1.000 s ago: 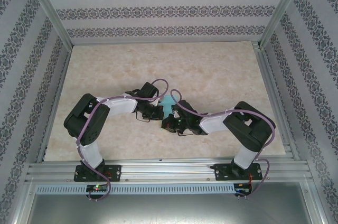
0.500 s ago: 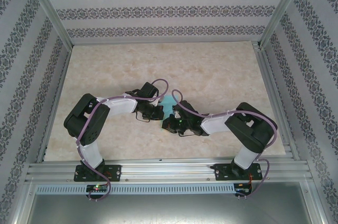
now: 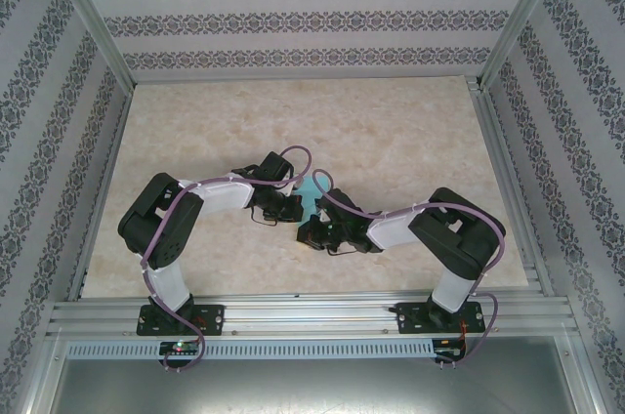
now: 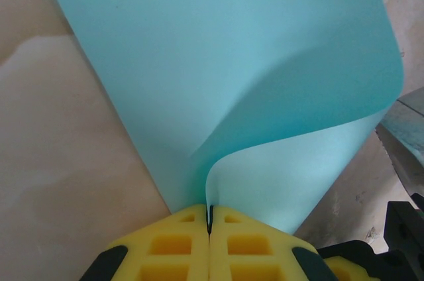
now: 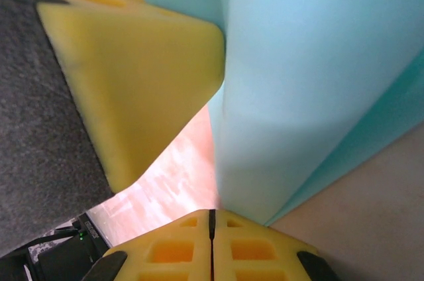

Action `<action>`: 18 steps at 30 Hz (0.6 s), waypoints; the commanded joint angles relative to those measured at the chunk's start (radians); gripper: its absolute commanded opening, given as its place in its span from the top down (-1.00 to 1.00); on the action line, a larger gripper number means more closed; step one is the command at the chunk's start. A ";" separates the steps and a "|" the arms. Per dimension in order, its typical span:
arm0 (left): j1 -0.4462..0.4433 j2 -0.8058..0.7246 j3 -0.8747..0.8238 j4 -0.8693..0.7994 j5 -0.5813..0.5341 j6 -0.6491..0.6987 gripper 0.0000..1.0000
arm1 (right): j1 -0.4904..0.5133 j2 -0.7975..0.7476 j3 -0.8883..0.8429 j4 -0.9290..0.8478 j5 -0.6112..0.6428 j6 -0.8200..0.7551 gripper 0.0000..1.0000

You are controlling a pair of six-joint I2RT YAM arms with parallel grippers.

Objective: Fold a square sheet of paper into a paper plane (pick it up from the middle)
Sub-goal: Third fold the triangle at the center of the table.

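The square sheet of paper (image 4: 232,62) is plain turquoise and bends over in a soft curl rather than a sharp crease. My left gripper (image 4: 209,218) is shut, and an edge of the sheet runs into the seam between its yellow pads. From above, a small patch of the sheet (image 3: 309,186) shows between the two wrists at mid-table. My right gripper (image 5: 212,221) is shut, and the sheet (image 5: 318,62) comes down to its tips. I cannot tell whether the right gripper pinches it. The left gripper (image 3: 298,209) and right gripper (image 3: 311,223) almost touch.
A yellow finger of the left gripper (image 5: 132,62) looms close at the upper left of the right wrist view. The marble-patterned table (image 3: 391,131) stretches beyond the arms, fenced by aluminium rails (image 3: 293,314) and patterned walls.
The right gripper and forearm have slid left towards the left gripper, covering more of the sheet seen from above. The left arm has stayed still.
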 commanded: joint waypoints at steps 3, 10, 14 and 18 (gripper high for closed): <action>0.010 0.025 -0.037 -0.038 -0.026 0.017 0.85 | 0.001 -0.081 -0.019 -0.038 0.020 -0.005 0.82; 0.010 0.027 -0.031 -0.043 -0.022 0.021 0.85 | -0.077 -0.115 -0.030 -0.029 0.023 -0.023 0.85; 0.010 0.032 -0.014 -0.061 -0.017 0.031 0.85 | -0.112 -0.082 -0.029 0.038 -0.001 -0.004 0.86; 0.010 0.045 -0.011 -0.058 -0.009 0.029 0.85 | -0.124 -0.046 0.004 0.051 -0.034 -0.010 0.86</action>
